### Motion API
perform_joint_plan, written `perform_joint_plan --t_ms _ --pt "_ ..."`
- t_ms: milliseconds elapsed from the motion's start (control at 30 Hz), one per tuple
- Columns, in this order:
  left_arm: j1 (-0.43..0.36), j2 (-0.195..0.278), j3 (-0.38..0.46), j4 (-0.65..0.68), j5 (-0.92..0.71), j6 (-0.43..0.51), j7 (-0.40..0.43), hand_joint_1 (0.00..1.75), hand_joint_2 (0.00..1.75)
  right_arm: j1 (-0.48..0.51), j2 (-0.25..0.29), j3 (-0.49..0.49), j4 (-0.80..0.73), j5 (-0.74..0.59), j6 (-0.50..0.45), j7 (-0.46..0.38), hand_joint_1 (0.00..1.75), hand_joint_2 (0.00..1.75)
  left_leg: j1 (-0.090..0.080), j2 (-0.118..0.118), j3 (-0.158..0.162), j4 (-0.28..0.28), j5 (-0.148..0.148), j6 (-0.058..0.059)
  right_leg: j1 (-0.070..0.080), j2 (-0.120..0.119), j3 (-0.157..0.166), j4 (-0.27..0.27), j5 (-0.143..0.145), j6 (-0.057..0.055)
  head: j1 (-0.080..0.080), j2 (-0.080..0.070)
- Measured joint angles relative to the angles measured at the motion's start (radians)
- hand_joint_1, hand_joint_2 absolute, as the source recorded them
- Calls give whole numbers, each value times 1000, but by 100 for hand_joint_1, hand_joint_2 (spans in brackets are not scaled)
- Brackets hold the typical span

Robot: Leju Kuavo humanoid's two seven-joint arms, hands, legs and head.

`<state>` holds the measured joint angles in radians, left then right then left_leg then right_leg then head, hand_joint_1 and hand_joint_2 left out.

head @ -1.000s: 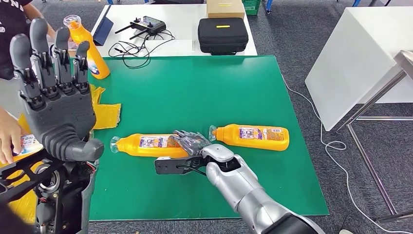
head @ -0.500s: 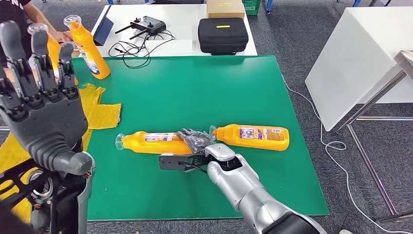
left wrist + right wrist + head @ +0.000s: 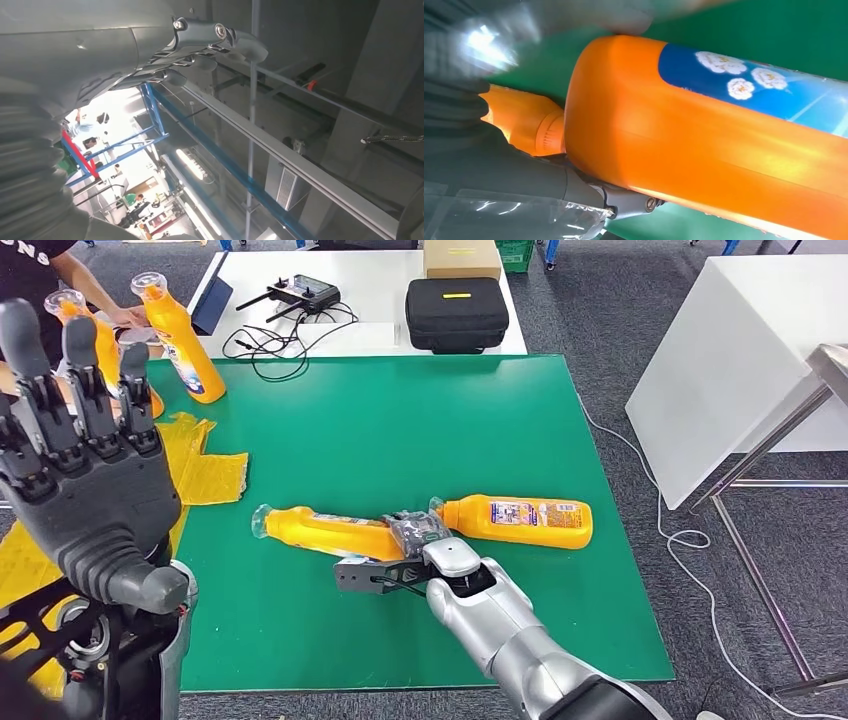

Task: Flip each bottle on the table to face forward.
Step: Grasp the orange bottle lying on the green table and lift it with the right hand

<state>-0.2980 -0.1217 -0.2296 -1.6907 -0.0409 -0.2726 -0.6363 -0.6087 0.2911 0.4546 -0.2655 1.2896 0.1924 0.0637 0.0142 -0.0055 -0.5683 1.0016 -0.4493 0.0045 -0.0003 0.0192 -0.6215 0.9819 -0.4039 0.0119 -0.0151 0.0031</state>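
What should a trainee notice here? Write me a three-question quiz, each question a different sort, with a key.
1. True or false: the right hand grips the base end of the left lying bottle.
2. The left hand is: A) raised with fingers apart, holding nothing; B) pressing on a bottle; C) resting flat on the green table.
3. Fill in: the corner bottle at the table's far left stands ___.

Key: 1 true; 2 A; 3 upright.
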Motion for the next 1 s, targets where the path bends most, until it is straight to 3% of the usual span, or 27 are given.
perform_joint_plan --t_ms 100,400,700,1000 --pt "3 0 0 -4 -1 2 -1 0 175 3 0 4 0 2 -10 0 171 175 0 0 1 0 0 0 0 0 1 0 0 0 0 0" --pt "17 0 0 -6 -10 18 3 0 175 20 -1 8 0 -3 -99 4 175 175 0 0 1 0 0 0 0 0 2 0 0 0 0 0" --pt "58 0 2 -21 -62 46 52 0 175 47 -8 -54 -15 -109 -452 -21 175 175 0 -1 0 0 0 0 0 0 1 0 0 0 0 0" --pt "63 0 6 8 -125 110 174 0 175 82 -14 -219 -134 -264 -726 -178 175 175 0 -1 0 0 0 0 0 0 1 0 0 0 0 0"
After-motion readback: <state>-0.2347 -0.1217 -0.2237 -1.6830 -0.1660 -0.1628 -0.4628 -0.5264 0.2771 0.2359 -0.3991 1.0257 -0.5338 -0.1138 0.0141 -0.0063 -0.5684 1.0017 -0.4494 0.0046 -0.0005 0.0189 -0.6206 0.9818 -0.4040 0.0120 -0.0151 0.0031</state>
